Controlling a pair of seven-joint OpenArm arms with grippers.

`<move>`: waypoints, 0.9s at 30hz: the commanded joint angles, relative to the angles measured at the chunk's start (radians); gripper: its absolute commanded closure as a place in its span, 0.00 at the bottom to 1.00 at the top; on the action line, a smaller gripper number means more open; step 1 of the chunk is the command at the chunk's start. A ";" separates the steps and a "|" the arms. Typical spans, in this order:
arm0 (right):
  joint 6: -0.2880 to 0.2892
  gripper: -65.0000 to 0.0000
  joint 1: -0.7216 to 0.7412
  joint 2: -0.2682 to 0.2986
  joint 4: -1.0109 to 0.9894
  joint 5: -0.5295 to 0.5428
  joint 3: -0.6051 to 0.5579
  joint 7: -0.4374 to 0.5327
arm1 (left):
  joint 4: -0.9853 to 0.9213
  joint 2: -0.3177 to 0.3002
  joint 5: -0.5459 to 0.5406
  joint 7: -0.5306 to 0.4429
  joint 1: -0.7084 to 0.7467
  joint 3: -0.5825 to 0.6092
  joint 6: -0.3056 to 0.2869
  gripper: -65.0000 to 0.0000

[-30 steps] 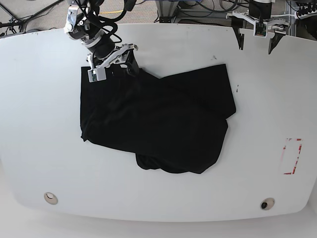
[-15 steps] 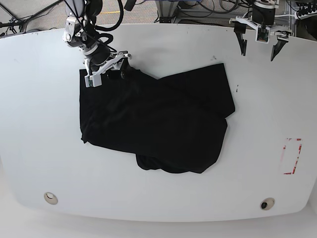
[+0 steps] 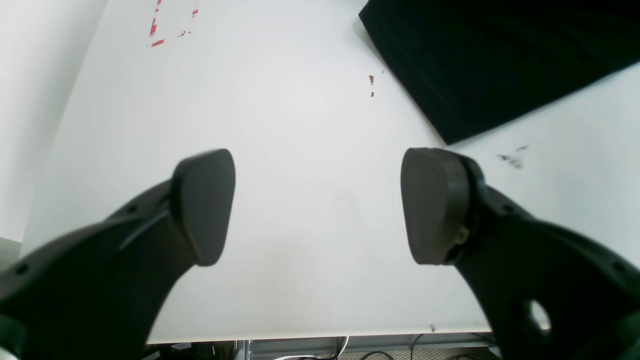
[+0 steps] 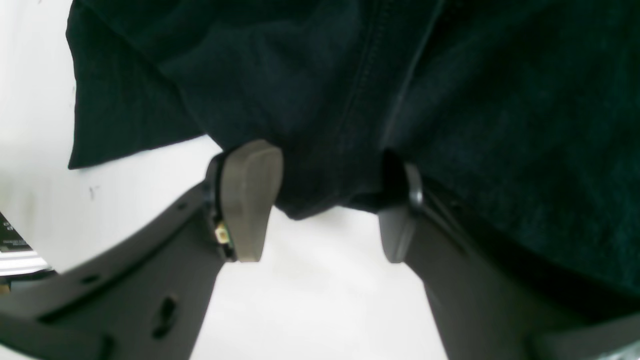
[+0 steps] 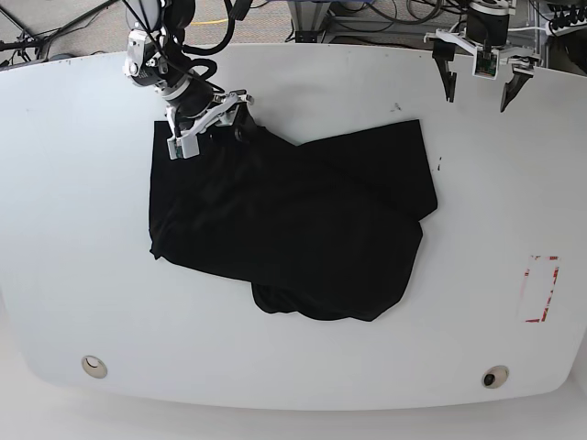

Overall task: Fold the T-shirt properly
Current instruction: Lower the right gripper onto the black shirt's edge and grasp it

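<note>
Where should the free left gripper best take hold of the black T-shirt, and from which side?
Probably the T-shirt's pointed far corner. It lies flat with bare table around it, nearest the open left gripper; come from the table's far edge.

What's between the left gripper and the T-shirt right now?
Bare white table, apart from small dark scuffs, in the left wrist view. Left gripper hangs open, clear of the T-shirt.

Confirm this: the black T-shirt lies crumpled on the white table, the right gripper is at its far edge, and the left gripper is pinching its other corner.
Not quite. The left gripper is open over bare table, clear of the T-shirt, as the left wrist view shows. The right gripper is at the shirt's far edge.
</note>
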 commanded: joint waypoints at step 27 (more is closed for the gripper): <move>0.011 1.00 0.024 -0.025 0.100 0.012 -0.045 0.008 | 0.015 -0.006 -0.004 -0.027 -0.035 0.010 0.006 0.25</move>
